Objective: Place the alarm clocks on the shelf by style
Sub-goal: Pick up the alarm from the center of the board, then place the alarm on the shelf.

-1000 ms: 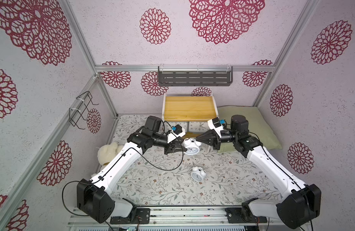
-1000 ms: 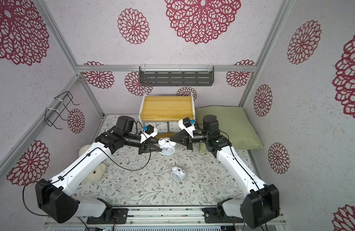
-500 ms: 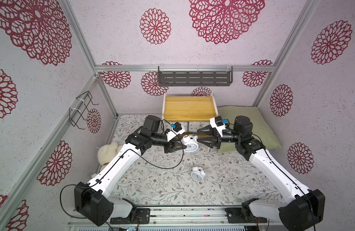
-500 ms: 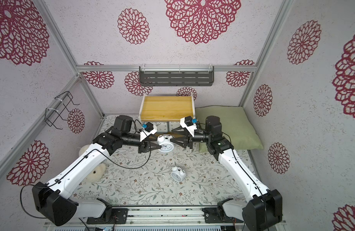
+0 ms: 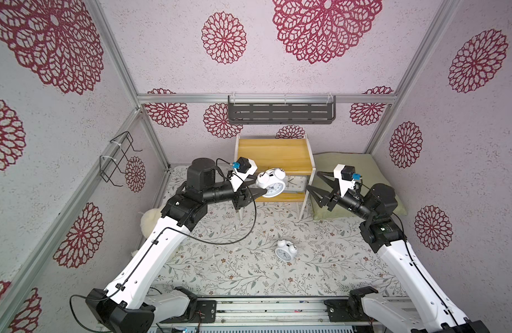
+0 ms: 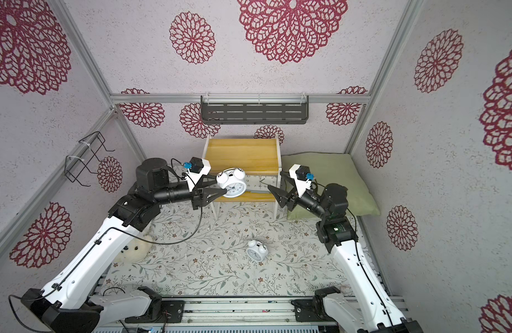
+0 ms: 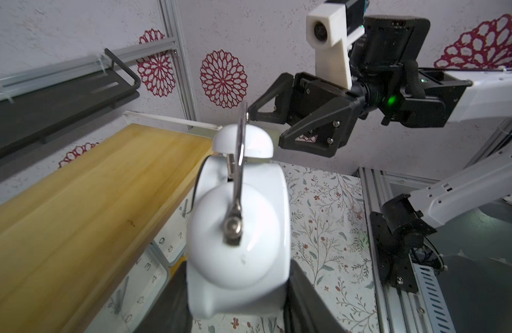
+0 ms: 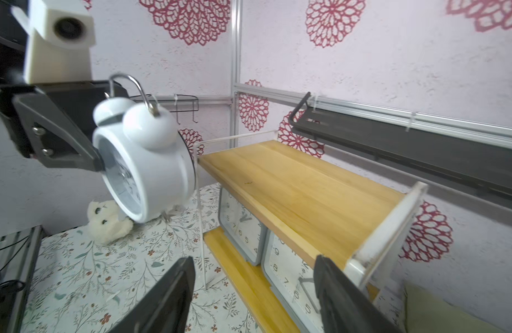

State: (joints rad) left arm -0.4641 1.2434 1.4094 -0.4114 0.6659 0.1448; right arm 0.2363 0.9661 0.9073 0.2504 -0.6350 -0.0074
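Light but likely slippery, the round white twin-bell alarm clock (image 5: 271, 184) is clamped face-to-back by the left gripper (image 5: 260, 189), while the right gripper (image 5: 313, 180) gapes empty at its three o'clock.

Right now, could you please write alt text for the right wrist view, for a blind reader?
The left claw holds a white twin-bell clock in the air close to the bare top board of the shelf. Two grey rectangular clocks stand on the lower board, and the right claw is open in the foreground.
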